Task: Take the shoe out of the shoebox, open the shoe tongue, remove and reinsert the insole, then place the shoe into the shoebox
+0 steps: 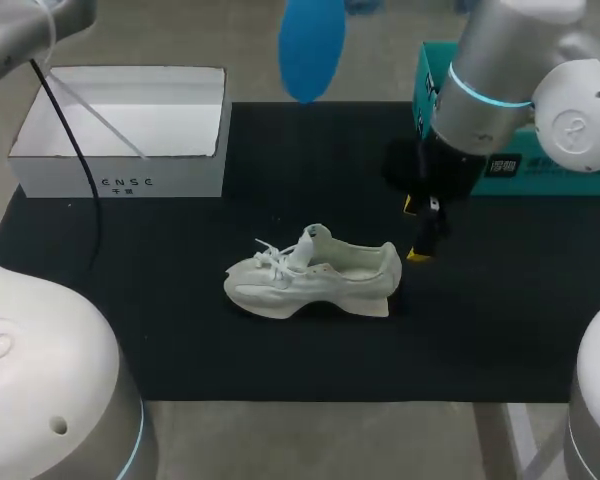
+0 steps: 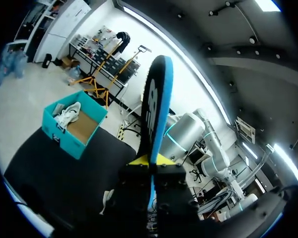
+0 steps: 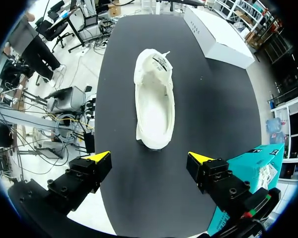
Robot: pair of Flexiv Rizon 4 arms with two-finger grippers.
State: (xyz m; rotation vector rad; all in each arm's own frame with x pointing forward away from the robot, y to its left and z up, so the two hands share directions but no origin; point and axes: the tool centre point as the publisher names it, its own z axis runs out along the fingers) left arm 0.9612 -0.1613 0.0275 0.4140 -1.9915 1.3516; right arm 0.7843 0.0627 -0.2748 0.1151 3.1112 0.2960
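Left gripper (image 2: 150, 161) is clamped on the insole (image 2: 156, 99), holding it upright. Right gripper (image 3: 149, 163) hangs wide open, shoe (image 3: 154, 99) just ahead, probably ready to steady it.

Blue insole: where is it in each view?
Head: blue insole aloft between white box and teal box.
Left wrist: upright, clamped in left gripper; teal box beyond.
Right wrist: not in it; teal box beside the right gripper.
Landmark: teal box.
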